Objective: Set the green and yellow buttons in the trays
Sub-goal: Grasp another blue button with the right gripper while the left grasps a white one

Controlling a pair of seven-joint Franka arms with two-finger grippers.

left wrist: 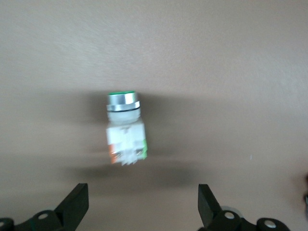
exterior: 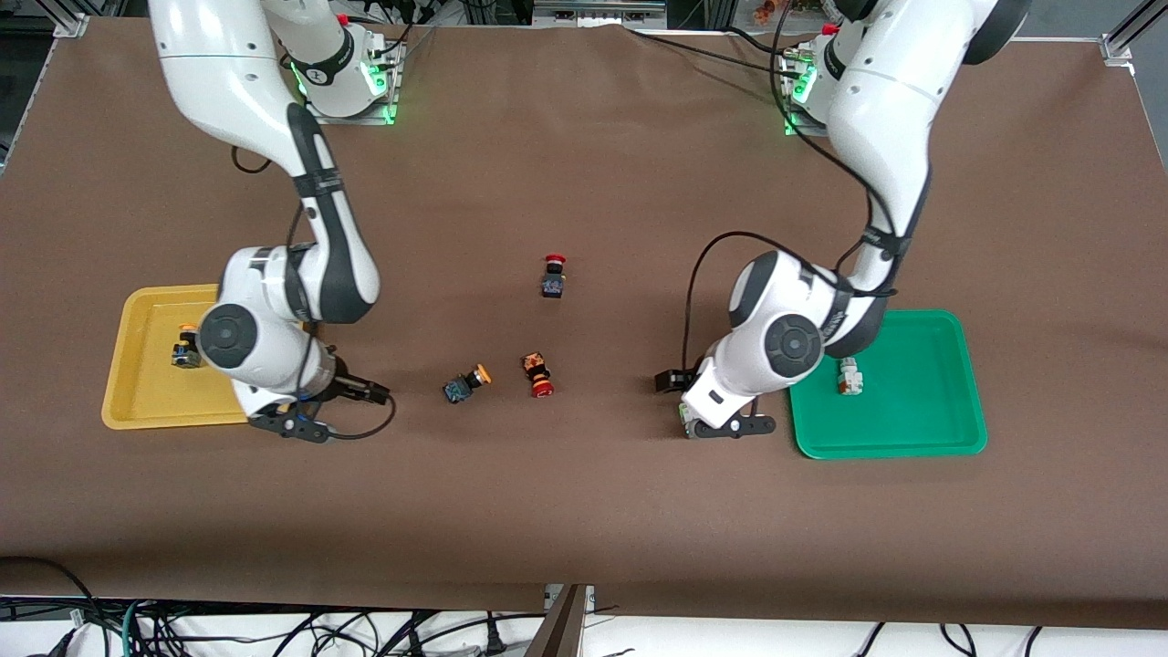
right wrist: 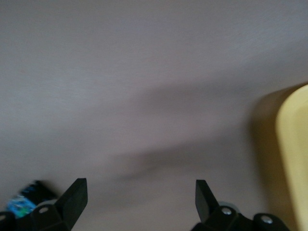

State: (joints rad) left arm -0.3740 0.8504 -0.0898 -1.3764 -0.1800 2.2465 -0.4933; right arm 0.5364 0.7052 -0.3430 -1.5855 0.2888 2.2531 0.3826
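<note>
1. The table (exterior: 584, 511) is covered in a matte brown sheet, with dark cables (exterior: 274, 630) hanging along the edge nearest the front camera.
2. Two shallow, glossy, round-cornered trays sit at opposite ends: the yellow tray (exterior: 146, 401) at the right arm's end and the green tray (exterior: 922, 429) at the left arm's end.
3. The right gripper (exterior: 290, 422) hangs low at the yellow tray's inner edge, fingers (right wrist: 72, 199) spread and empty; its arm partly hides the tray.
4. The left gripper (exterior: 707, 426) hovers beside the green tray, jaws wide apart, over a whitish green-capped button (left wrist: 125, 130) lying on the cloth.
5. Another whitish button (exterior: 849, 375) lies in the green tray.
6. A yellow-capped button (exterior: 185, 349) lies in the yellow tray, and a second (exterior: 466, 382) on the bare cloth.
7. Two red-capped buttons (exterior: 553, 275) (exterior: 537, 374) lie mid-table, the nearer one just beside the loose yellow one.
</note>
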